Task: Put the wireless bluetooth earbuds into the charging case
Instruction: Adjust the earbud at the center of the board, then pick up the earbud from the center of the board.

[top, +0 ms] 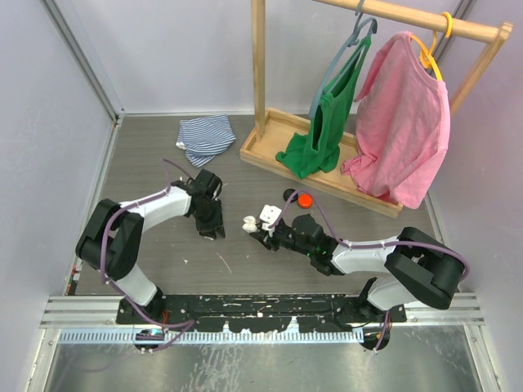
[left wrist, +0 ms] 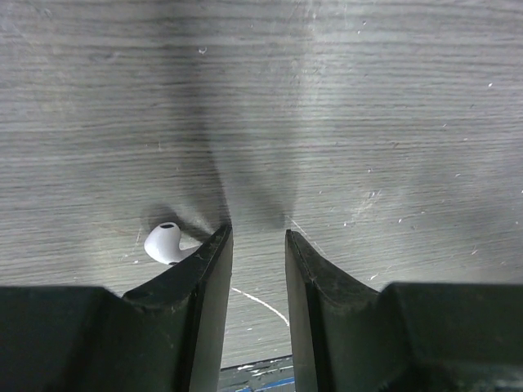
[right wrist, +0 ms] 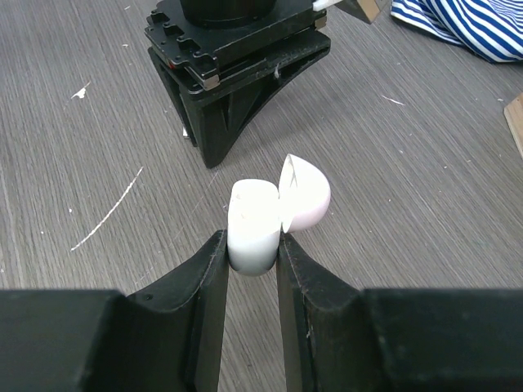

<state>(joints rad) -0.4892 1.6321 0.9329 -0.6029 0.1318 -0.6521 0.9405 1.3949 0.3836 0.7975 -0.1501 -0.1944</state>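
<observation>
Table (top: 147, 163): grey wood-grain laminate, matte, fine scratches + pale flecks.
Rack (top: 258, 73): pale wood, round bar over flat tray base, far right.
Pink shirt (top: 404, 122): soft knit, hangs off yellow hanger.
Green top (top: 327, 131): limp, on grey hanger, hem in tray.
Striped cloth (top: 206, 137): blue/white, crumpled, far centre.
L gripper (left wrist: 257, 237): black ribbed plastic, wedge fingers, tips at tabletop; jaws a narrow gap apart, nothing btwn.
R gripper (right wrist: 252, 241): same black wedges, clenched on case body.
Charging case (right wrist: 253, 224): glossy white, rounded, lid (right wrist: 304, 194) flipped open, domed; facing L gripper.
Orange disc (top: 304, 199): small, round, near rack base.
Earbud (left wrist: 163, 242): white, smooth bean shape, dark opening on top; lies on table just outside L jaws, by one finger's outer face, not in case.
</observation>
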